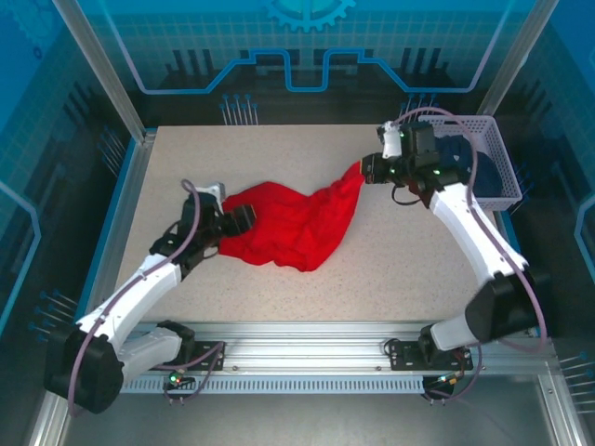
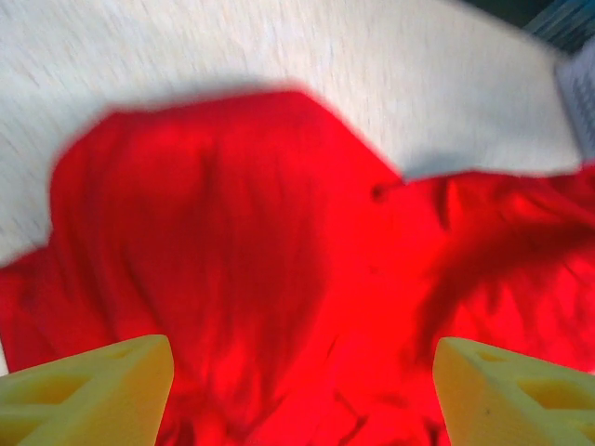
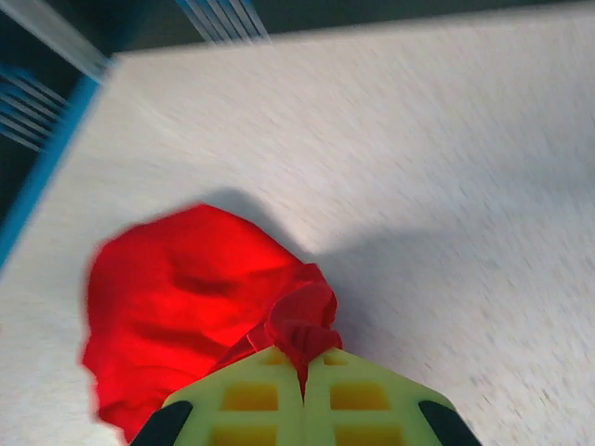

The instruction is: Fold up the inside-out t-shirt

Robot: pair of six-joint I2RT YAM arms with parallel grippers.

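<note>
top external view: the inside-out t-shirt [image 1: 290, 223] is seen as a crumpled red band across the middle of the table [image 1: 400, 269], running from its 9 o'clock end up toward 2 o'clock. only plain red cloth is visible; no print can be made out. the lowest bulge of cloth sags toward 6 o'clock and rests on the tabletop.

the left gripper [image 1: 244, 217] is placed at the 9 o'clock end of the t-shirt. in the left wrist view its two yellow fingers [image 2: 88, 390] are spread wide, one at each lower corner, with folded red cloth [image 2: 232, 232] lying between and beyond them. whether the fingers touch the cloth cannot be told.

the right gripper [image 1: 364, 169] is placed at the 2 o'clock tip of the t-shirt, where the cloth narrows to a point. in the right wrist view its fingers [image 3: 251, 400] are pressed together with a bunched corner of red cloth [image 3: 177, 297] pinched between the tips; the rest of the cloth hangs toward 9 o'clock over the speckled table [image 3: 418, 186]. this view is blurred.

a white mesh basket [image 1: 507, 177] is noted at the table's 2 o'clock corner, just beside the right wrist, with a dark navy garment [image 1: 460, 149] inside.
</note>
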